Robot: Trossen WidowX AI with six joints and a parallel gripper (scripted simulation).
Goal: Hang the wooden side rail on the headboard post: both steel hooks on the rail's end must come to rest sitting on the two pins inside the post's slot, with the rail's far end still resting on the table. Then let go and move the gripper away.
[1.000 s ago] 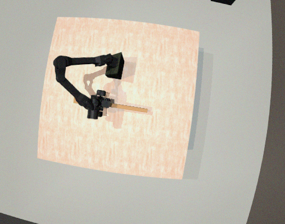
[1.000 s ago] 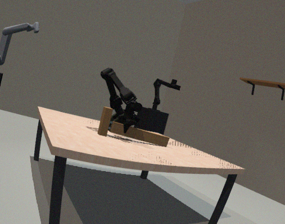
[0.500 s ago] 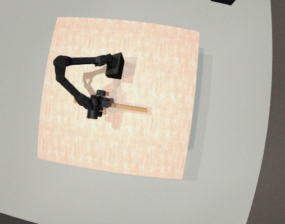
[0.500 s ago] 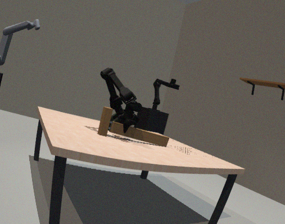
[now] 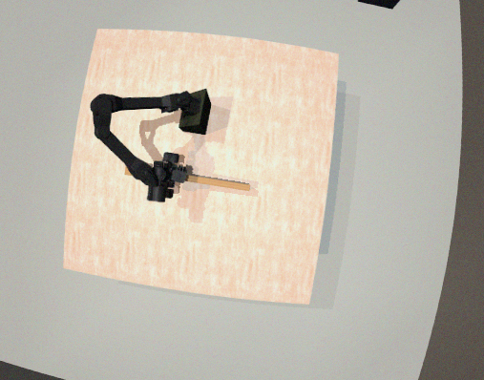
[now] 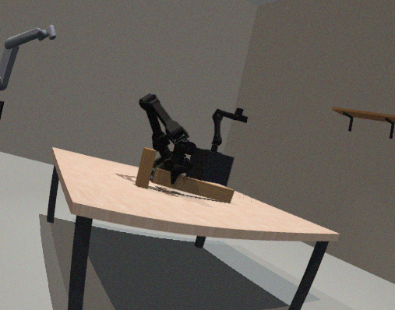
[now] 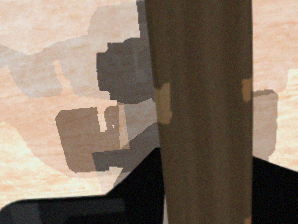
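On table (image 5: 256,248) (image 6: 185,218): one post (image 6: 146,168), one rail (image 5: 220,182) (image 6: 209,188) (image 7: 205,110), clamped in one partly open gripper (image 5: 180,174) (image 6: 174,178).

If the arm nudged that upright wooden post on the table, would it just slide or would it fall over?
The post would probably tip rather than slide if pushed near its top, since it stands tall on a narrow foot. It looks like solid wood, so I'd expect it to stay stiff and not bend.
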